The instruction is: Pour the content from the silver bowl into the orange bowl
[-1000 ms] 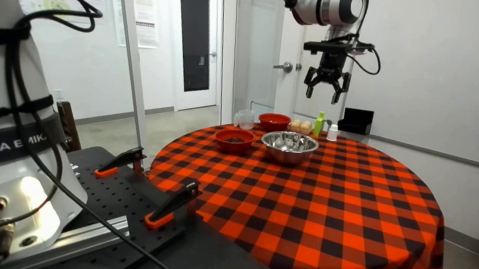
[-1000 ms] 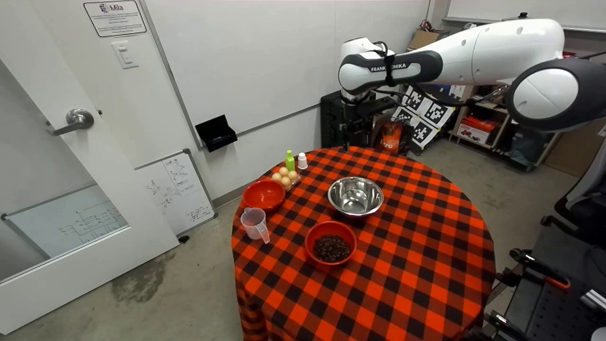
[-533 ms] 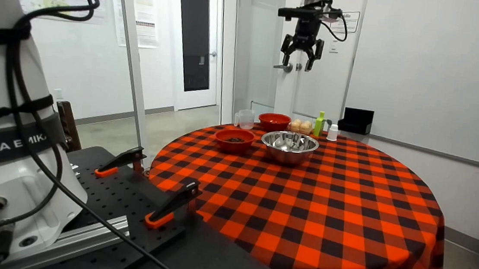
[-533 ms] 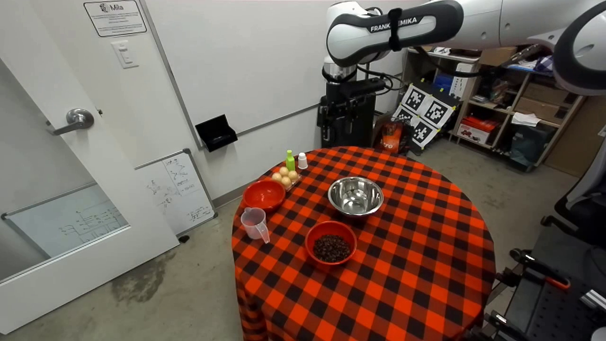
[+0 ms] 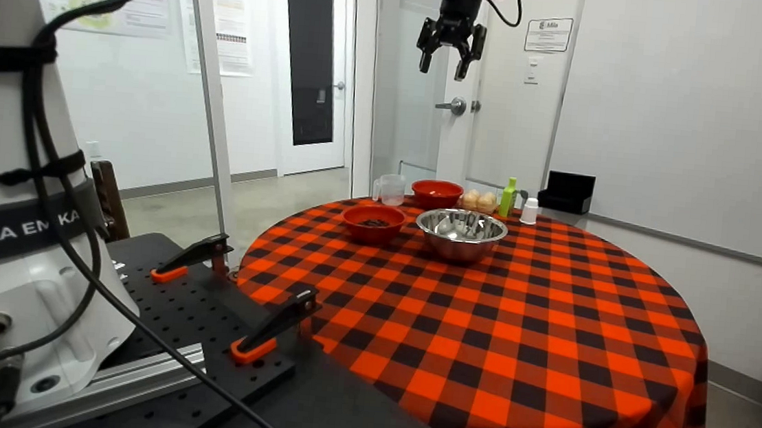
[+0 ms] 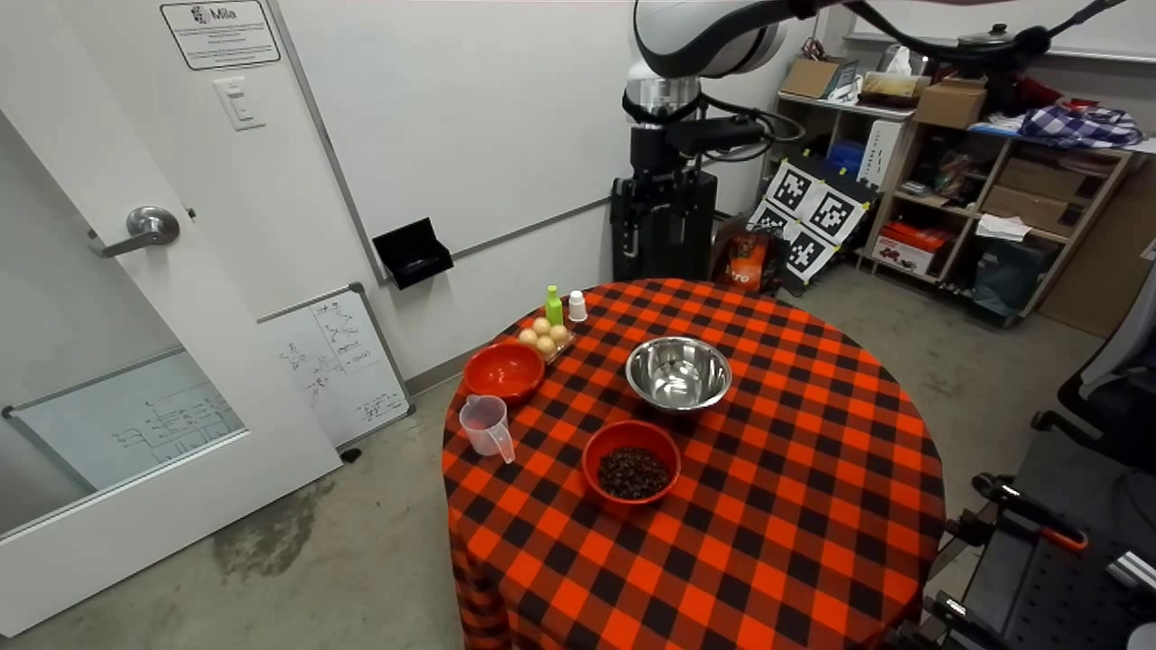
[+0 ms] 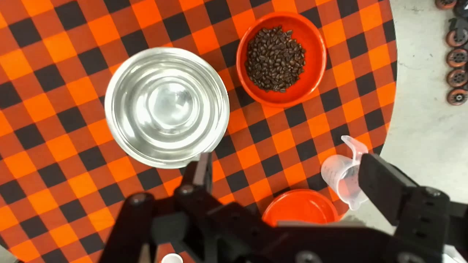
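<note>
Your black two-fingered gripper (image 5: 442, 72) hangs well above the round red-and-black checked table (image 5: 501, 335), its fingers (image 7: 380, 190) spread apart. You have the shiny round silver metal bowl (image 7: 170, 106) standing upright, in from the table's edge, near a round red-orange bowl (image 7: 313, 69) holding dark brown beans (image 7: 275, 60); a second round red-orange bowl (image 6: 504, 372) sits near the edge, beside the translucent plastic measuring jug (image 6: 486, 427).

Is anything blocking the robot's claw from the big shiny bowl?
Nothing that I can see. The gripper hangs open, high above the tablecloth, and in the wrist view no object stands between it and the silver bowl.
</note>
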Motion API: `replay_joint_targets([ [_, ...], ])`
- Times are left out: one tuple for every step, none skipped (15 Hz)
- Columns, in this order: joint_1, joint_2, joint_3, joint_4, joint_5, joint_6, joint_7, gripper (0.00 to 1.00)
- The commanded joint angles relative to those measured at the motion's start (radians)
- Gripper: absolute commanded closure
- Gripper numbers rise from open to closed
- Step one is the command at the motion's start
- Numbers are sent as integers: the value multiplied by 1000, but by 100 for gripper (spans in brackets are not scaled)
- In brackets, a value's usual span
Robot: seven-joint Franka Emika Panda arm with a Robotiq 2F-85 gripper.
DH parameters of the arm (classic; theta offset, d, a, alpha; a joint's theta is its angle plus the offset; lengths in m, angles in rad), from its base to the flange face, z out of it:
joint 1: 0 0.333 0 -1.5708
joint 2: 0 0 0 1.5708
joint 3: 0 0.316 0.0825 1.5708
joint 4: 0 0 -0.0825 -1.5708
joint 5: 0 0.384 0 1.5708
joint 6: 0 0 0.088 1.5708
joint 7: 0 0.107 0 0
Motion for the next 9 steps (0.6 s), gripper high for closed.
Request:
replay_joint_targets([
  [91,-208,-125,-240,27,52,-1,0],
  [115,-251,-147,-286,1,60,-4,0],
  [130,-295,-161,-333,-11,72,-16,0],
  [142,-339,-171,-381,-17,88,-36,0],
  [152,-383,-178,-428,-24,105,-56,0],
  [159,-430,-180,-477,-23,123,-88,0],
  [164,-477,-183,-526,-23,137,-120,0],
  [169,-525,-186,-577,-21,154,-145,0],
  [172,-574,-187,-626,-10,165,-177,0],
])
